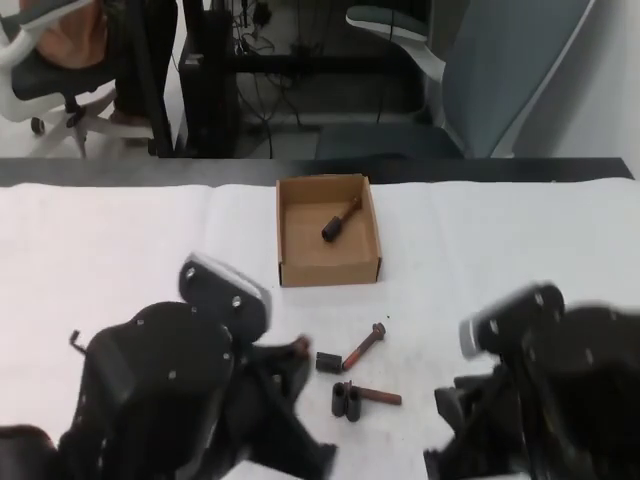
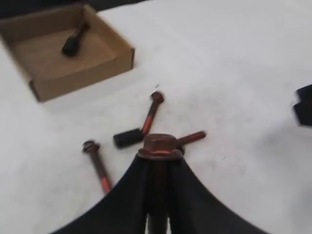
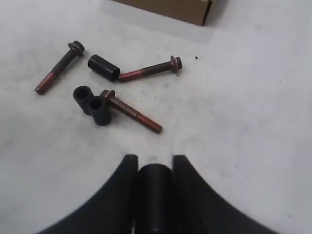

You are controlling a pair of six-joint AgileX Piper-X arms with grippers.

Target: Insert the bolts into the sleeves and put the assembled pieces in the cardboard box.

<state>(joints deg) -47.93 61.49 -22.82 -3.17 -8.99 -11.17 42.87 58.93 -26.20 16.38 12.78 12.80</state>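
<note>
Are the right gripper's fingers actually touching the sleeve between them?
Touching. The right wrist view shows the sleeve wedged between the fingers of the right gripper, both pressed flush against its sides with no gap.

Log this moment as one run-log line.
left gripper: shut on copper-coloured bolt | right gripper: shut on black cylindrical sleeve | brown cardboard box: one assembled piece inside | white bench: loose bolts, loose sleeves

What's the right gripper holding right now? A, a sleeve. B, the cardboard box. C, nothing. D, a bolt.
A: the right gripper is shut on a black sleeve, while the left gripper has the bolt.
</note>
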